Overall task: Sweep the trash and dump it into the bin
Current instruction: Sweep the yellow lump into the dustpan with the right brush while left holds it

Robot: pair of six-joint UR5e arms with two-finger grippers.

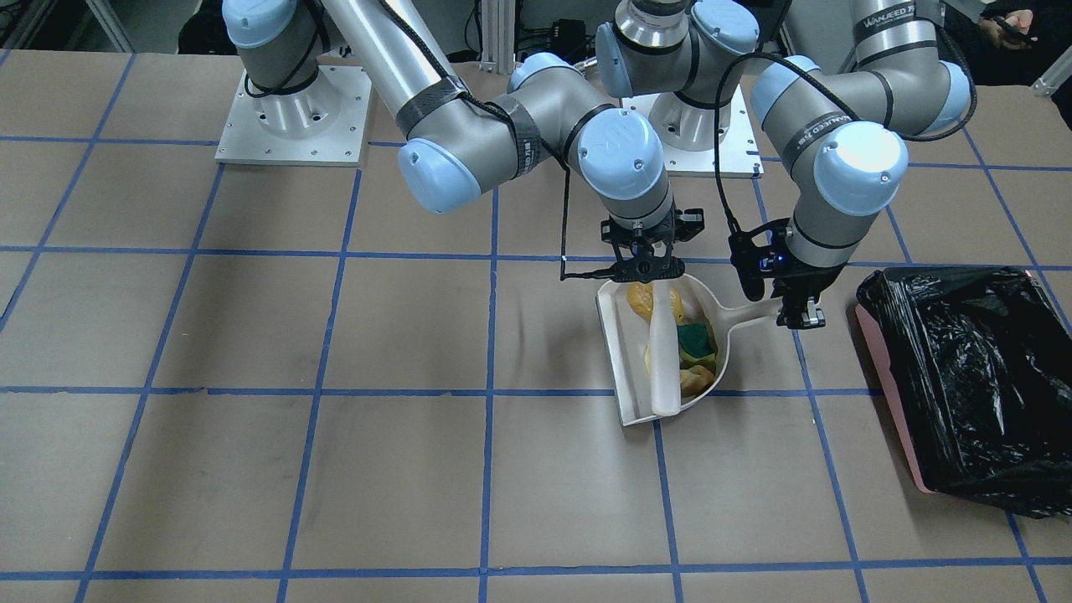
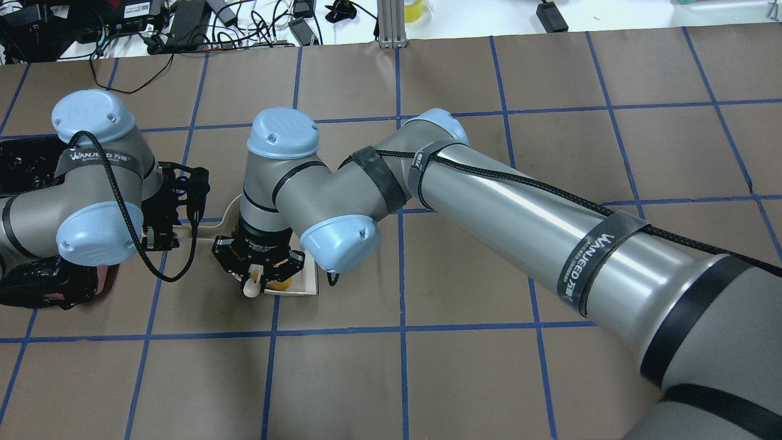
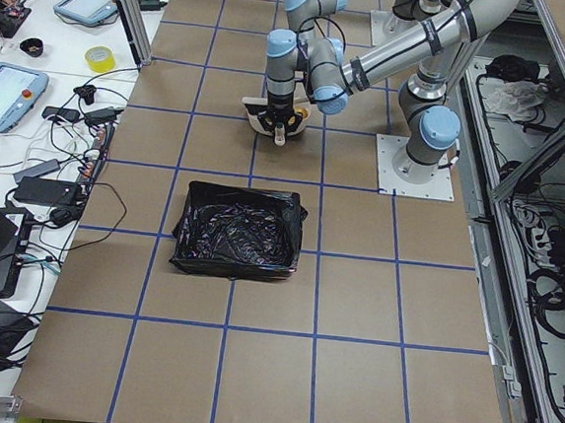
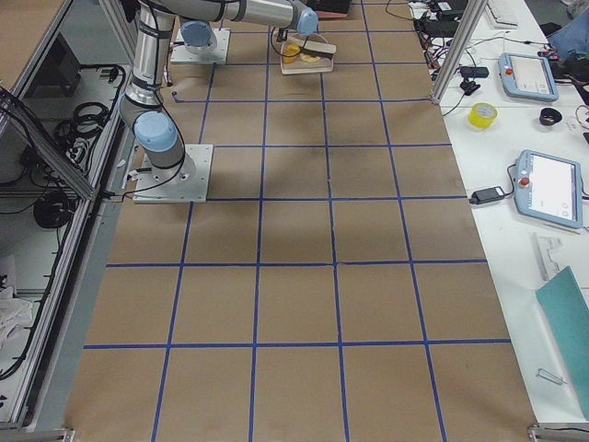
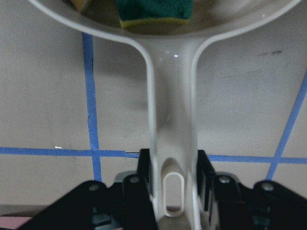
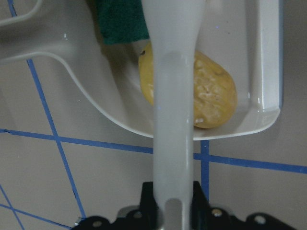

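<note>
my left tool (image 5: 173, 168): clamped on the dustpan (image 1: 615, 352) handle.
my right tool (image 6: 173, 194): clamped on the brush (image 1: 664, 360) handle, above the pan.
trash: sponge (image 1: 695, 339), potato lump (image 1: 641, 299) and croissant piece (image 1: 695, 381) all lie inside the dustpan.
bin (image 1: 971, 377): on the table (image 1: 251, 469), apart from the dustpan, nearer the left edge.

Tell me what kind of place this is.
Likely a robotics lab: two robot arms bolted to a table gridded with blue tape, with teach pendants and cables on side benches.

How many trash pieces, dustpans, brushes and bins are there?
Trash pieces: 3 (yellow lump, green sponge, tan croissant piece)
Dustpan: 1
Brush: 1
Bin: 1
Total: 6
</note>
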